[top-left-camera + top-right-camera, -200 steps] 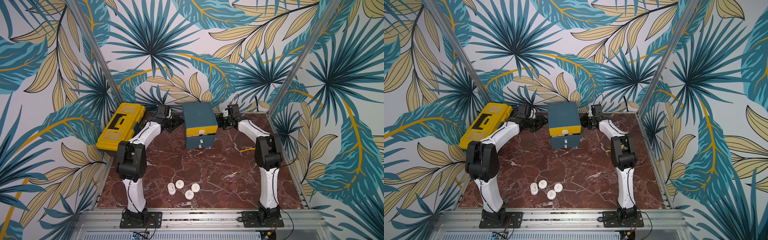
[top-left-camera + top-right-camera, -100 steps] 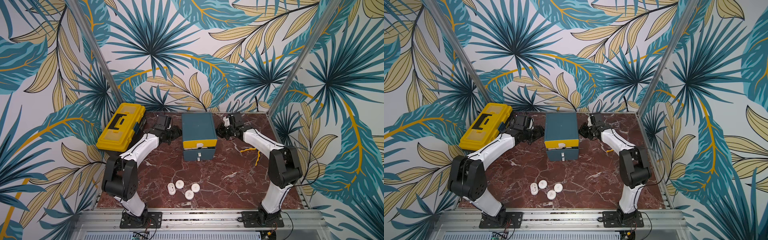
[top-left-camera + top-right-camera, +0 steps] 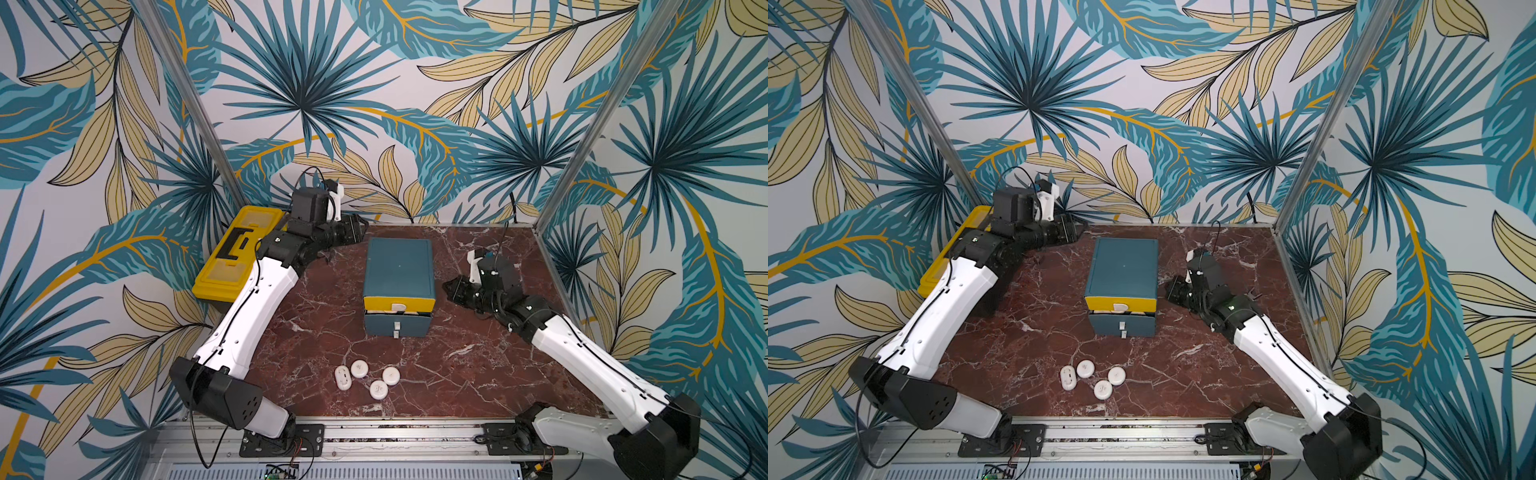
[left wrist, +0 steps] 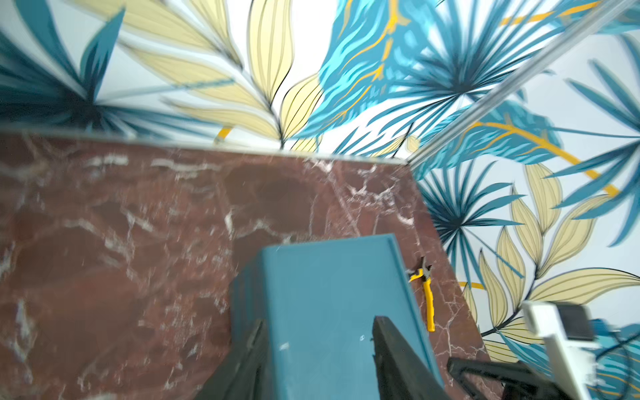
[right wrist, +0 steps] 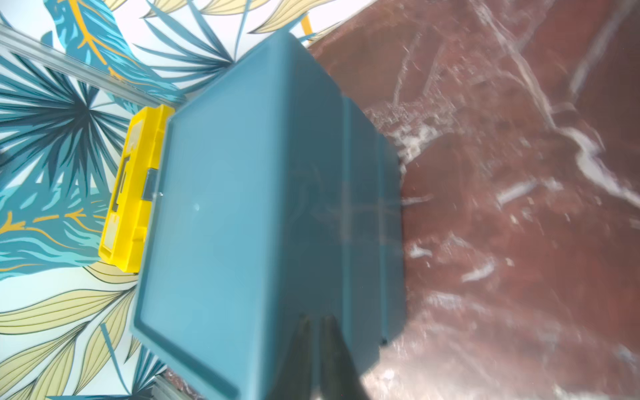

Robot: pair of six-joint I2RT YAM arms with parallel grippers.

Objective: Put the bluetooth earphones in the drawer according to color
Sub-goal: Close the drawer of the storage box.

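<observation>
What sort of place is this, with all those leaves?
Probably a robot test booth: two arms on a rail, leaf-print panels around a small tabletop, a drawer as prop.

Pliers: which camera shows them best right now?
The left wrist view: the pliers lie clearly visible on the marble beside the teal cabinet. I cannot make them out in either top view, and the right wrist view misses them.

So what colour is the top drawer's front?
The top drawer front is yellow; a top view shows it best.
</observation>
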